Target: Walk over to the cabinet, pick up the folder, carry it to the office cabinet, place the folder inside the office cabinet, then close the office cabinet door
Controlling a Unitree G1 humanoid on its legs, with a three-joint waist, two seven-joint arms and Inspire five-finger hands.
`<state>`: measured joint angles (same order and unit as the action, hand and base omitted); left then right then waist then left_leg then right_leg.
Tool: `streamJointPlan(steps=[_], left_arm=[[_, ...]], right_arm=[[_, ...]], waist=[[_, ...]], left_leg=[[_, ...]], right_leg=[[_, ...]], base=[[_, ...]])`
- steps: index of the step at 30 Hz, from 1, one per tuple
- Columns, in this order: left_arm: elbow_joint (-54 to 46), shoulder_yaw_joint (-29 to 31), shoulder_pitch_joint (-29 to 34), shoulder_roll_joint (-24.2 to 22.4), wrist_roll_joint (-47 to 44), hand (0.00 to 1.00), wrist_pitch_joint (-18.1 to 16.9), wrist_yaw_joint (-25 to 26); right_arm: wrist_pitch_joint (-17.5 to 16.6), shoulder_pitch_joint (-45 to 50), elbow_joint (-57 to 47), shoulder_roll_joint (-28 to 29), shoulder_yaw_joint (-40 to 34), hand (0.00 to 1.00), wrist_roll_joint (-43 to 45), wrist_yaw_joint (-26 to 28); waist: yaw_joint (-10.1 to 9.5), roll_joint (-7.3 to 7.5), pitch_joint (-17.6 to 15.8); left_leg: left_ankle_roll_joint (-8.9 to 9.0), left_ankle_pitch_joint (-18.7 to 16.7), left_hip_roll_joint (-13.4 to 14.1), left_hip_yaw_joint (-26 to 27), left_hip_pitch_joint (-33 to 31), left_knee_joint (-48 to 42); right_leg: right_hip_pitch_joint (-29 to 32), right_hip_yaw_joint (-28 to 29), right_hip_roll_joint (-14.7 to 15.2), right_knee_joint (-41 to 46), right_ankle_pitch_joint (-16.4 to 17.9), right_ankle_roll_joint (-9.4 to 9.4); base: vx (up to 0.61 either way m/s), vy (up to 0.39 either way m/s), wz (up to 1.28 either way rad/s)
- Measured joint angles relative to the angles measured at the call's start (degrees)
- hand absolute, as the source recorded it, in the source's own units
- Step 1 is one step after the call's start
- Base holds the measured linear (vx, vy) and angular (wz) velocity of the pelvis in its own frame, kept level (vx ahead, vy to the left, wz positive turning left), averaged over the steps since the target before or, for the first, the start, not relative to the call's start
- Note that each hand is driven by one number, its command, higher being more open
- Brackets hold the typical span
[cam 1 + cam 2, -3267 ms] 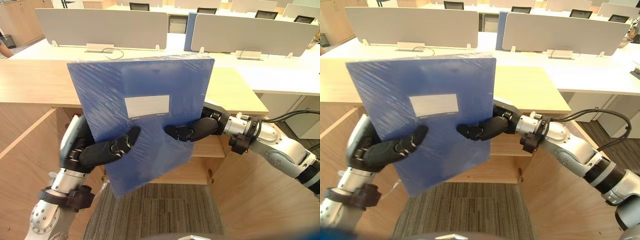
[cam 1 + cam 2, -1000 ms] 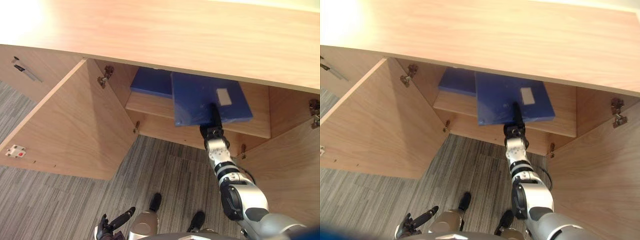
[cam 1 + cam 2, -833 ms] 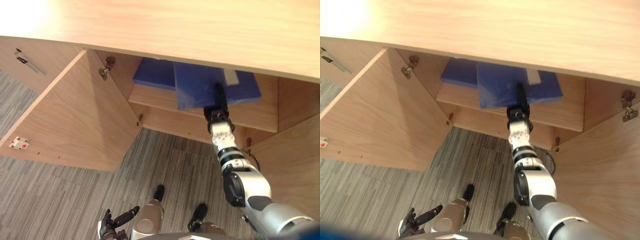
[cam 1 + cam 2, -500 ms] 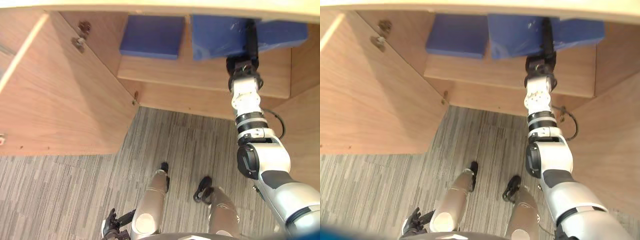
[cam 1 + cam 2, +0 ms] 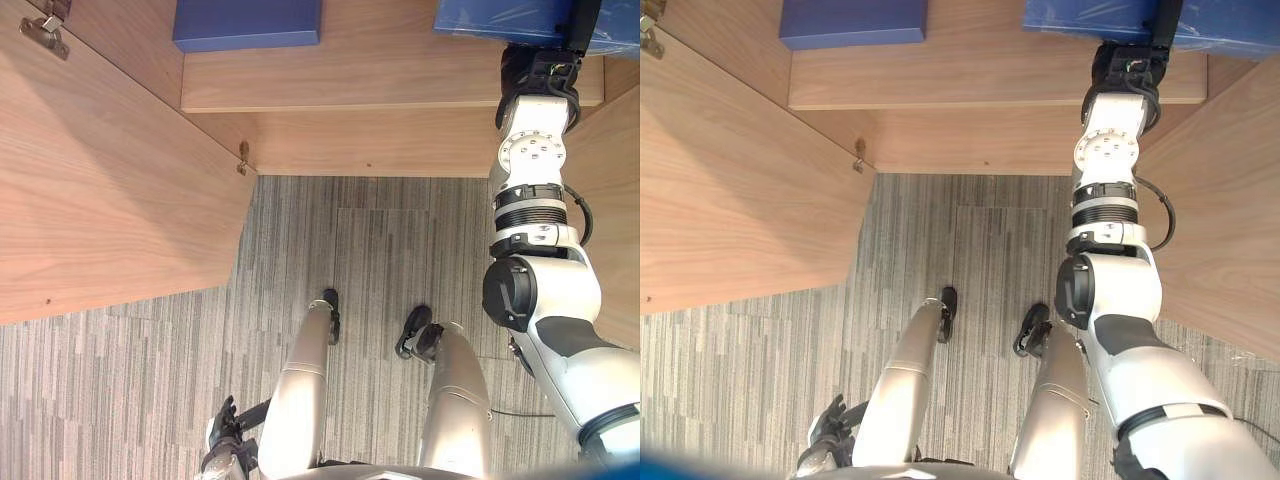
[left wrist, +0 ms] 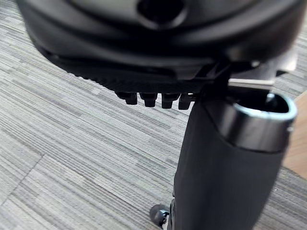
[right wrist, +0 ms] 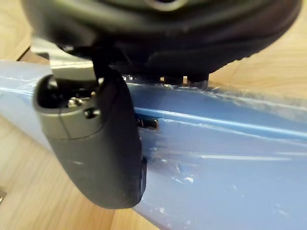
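Observation:
A blue plastic-wrapped folder (image 5: pixel 500 15) lies on the wooden shelf (image 5: pixel 380 70) inside the open office cabinet, at its right side. My right arm reaches straight in, and my right hand (image 5: pixel 583 20) is shut on the folder's near edge. In the right wrist view the thumb (image 7: pixel 96 143) presses on top of the folder (image 7: pixel 216 163), with the fingers hidden beneath it. My left hand (image 5: pixel 830 420) hangs low beside my body over the carpet, its fingers (image 6: pixel 153 98) straight and empty.
A second blue folder (image 5: pixel 248 22) lies on the same shelf further left. The cabinet's left door (image 5: pixel 90 200) stands wide open, and the right door (image 5: pixel 1230 200) is open too. Grey striped carpet (image 5: pixel 380 260) lies between them.
The camera has tilted down, so the whole picture has shifted. My right arm is stretched into the cabinet, and the folder has been lowered onto the shelf. The left hand has let go of the folder and now hangs low.

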<state>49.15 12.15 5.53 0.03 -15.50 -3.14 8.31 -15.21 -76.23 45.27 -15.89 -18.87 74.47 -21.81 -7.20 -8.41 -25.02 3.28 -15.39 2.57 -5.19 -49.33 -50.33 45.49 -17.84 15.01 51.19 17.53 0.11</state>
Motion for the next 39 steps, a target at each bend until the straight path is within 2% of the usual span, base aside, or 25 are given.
streamJointPlan(steps=[7, 14, 24, 30, 39], left_arm=[[-1.67, -0.22, -0.53, -0.41, -0.21, 1.0, 0.02, 1.32], [-1.67, 0.01, -0.52, -0.39, -0.17, 1.0, 0.02, 1.44], [-2.09, 0.15, -0.52, -0.38, 0.49, 1.0, 0.0, 1.73], [-2.29, 0.32, -0.51, -0.06, 1.6, 1.0, -0.12, 1.8], [-2.39, 0.31, -0.52, 0.41, 1.65, 1.0, -0.11, 1.6]], right_arm=[[-1.32, -8.61, 0.02, 0.32, 0.44, 1.0, -0.12, -2.72], [0.2, -12.81, 0.83, -2.25, 7.76, 1.0, -0.78, -2.47], [1.01, -13.05, 4.17, -0.69, 8.66, 1.0, -0.83, -1.21], [4.56, -9.63, 9.38, 2.15, 8.96, 1.0, -4.78, -0.94], [10.66, -6.44, 18.28, 2.3, 18.38, 1.0, -7.31, -0.16]], waist=[[-0.16, -0.01, 0.0], [-0.36, -0.02, 0.01], [-0.43, 0.0, 0.03], [-0.18, 0.31, 0.42], [0.14, 1.1, 0.91]], left_leg=[[-0.02, 1.0, -0.02, -0.04, 0.5, 3.25], [-0.03, 1.35, 0.0, -0.23, 3.31, 6.08], [0.13, 2.6, 0.81, 0.31, 5.06, 9.23], [0.16, 2.75, 1.82, 1.57, 6.38, 10.46], [0.32, 2.91, 2.49, 2.53, 5.99, 11.11]], right_leg=[[-0.5, -0.83, -0.17, -3.21, -1.3, -0.2], [-3.85, -2.38, -0.29, -6.49, -1.91, -0.15], [-5.52, -2.64, -1.56, -10.52, -3.95, -0.27], [-6.34, -2.07, -2.76, -12.6, -5.0, -0.37], [-5.4, -1.32, -3.43, -13.38, -5.81, -0.55]], base=[[0.0, 0.009, 0.01], [0.0, 0.009, 0.02], [-0.01, 0.009, -0.04], [-0.03, 0.003, -0.12], [-0.01, 0.001, -0.06]])
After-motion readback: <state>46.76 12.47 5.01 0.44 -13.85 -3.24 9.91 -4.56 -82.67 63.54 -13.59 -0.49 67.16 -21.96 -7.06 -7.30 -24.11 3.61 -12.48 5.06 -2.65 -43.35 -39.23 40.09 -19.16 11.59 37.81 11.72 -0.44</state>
